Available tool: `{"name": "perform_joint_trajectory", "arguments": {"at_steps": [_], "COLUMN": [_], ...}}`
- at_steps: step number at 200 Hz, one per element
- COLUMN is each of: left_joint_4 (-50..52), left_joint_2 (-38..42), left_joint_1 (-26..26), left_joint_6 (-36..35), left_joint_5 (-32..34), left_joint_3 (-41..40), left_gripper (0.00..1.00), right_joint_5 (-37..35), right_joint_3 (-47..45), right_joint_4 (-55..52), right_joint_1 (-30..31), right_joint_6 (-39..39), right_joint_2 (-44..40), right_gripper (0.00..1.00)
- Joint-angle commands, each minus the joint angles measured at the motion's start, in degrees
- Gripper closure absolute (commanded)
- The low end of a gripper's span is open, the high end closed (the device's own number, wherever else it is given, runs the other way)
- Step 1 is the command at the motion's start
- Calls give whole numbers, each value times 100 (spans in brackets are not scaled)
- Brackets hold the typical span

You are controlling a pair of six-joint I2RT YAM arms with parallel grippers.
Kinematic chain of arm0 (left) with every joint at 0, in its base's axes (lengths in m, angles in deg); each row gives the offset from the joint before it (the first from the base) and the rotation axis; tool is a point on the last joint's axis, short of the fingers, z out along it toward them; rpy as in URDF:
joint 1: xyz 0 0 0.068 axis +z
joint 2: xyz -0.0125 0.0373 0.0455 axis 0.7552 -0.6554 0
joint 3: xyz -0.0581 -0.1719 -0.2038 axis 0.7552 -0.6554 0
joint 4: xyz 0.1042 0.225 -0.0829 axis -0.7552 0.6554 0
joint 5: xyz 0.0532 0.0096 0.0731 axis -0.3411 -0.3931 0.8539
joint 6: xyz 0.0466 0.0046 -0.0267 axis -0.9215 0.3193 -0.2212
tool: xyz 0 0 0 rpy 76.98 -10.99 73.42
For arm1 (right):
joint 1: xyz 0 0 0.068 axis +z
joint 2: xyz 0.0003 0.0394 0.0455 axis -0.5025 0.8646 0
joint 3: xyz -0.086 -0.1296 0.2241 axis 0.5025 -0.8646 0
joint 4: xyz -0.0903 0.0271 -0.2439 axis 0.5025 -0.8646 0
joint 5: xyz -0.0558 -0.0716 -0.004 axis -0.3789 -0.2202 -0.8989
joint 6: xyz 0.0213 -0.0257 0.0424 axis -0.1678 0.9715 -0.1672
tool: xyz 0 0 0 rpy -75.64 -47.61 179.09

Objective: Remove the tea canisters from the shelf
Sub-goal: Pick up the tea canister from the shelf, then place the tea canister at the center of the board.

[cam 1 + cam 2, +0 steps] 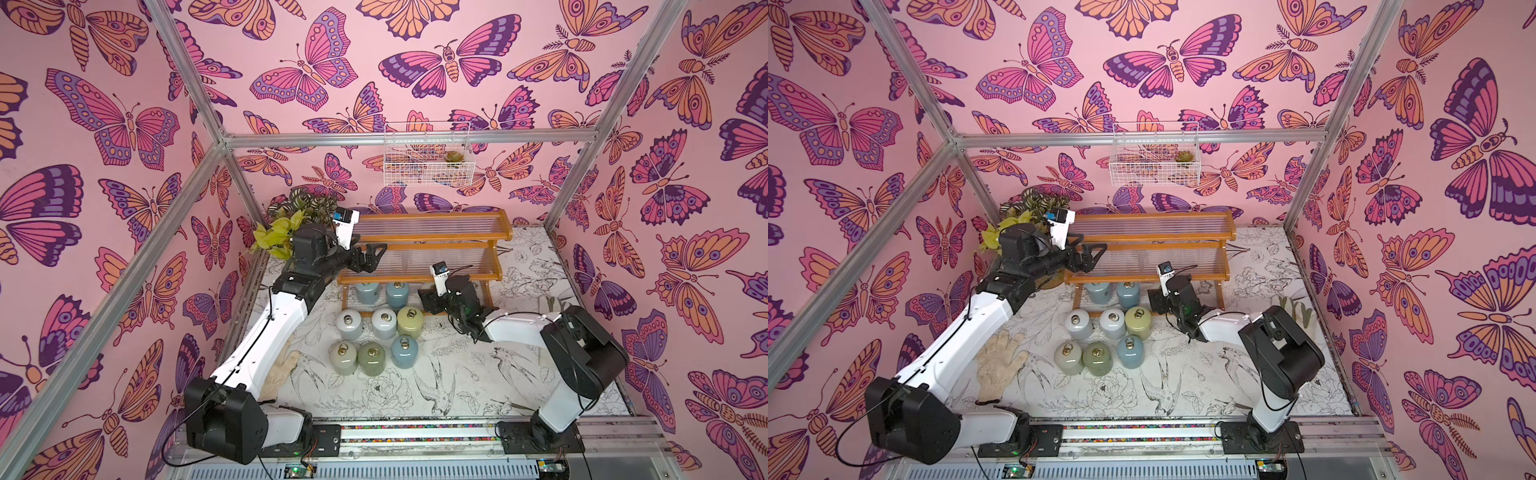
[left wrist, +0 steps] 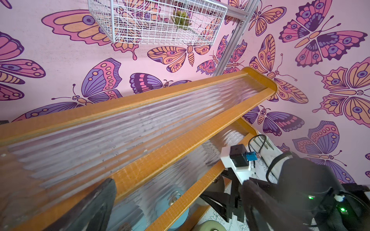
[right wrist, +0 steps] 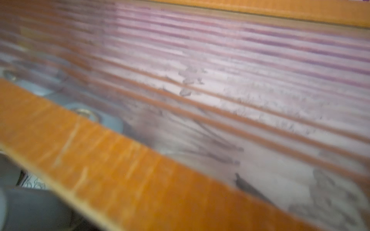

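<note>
tea canisters (image 1: 383, 323): 9 visible | shelf (image 1: 432, 239): 2 | table (image 1: 457, 374): 6 | right gripper: 1

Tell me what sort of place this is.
Probably a staged robot test cell, not a real home: a metal frame holds butterfly-print walls, two arms are mounted on a rail, and a shelf and canisters look like props.
</note>
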Motion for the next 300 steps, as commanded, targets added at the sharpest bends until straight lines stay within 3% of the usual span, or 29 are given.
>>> {"name": "perform_joint_trajectory", "arguments": {"at_steps": [1, 51, 112, 206, 279, 288, 293, 300], "left_joint_4": [247, 250, 250, 233, 236, 237, 237, 231], "left_joint_2": [42, -4, -93, -213, -127, -119, -125, -127], "left_joint_1": [-34, -35, -33, -37, -45, -43, -42, -45], "left_joint_6": [-70, -58, 29, 205, 206, 207, 204, 206], "left_joint_5": [87, 71, 59, 16, 52, 57, 48, 48], "left_joint_3": [-123, -71, -9, -27, -114, -115, -115, -115], "left_gripper": [0, 0, 0, 0, 0, 0, 0, 0], "right_joint_5": [50, 621, 719, 920, 795, 748, 714, 666], "right_joint_3": [-27, -613, -1340, -1948, -1898, -1904, -1904, -1913], "right_joint_4": [444, -16, -236, 559, 351, 346, 339, 337], "right_joint_1": [-9, 17, 539, 1154, 1213, 1213, 1213, 1215], "right_joint_6": [231, 145, 153, 127, 201, 200, 192, 180], "right_joint_2": [-577, -1450, -2067, -1651, -1635, -1649, -1659, -1685], "right_gripper": [30, 29, 29, 25, 12, 8, 0, 1]}}
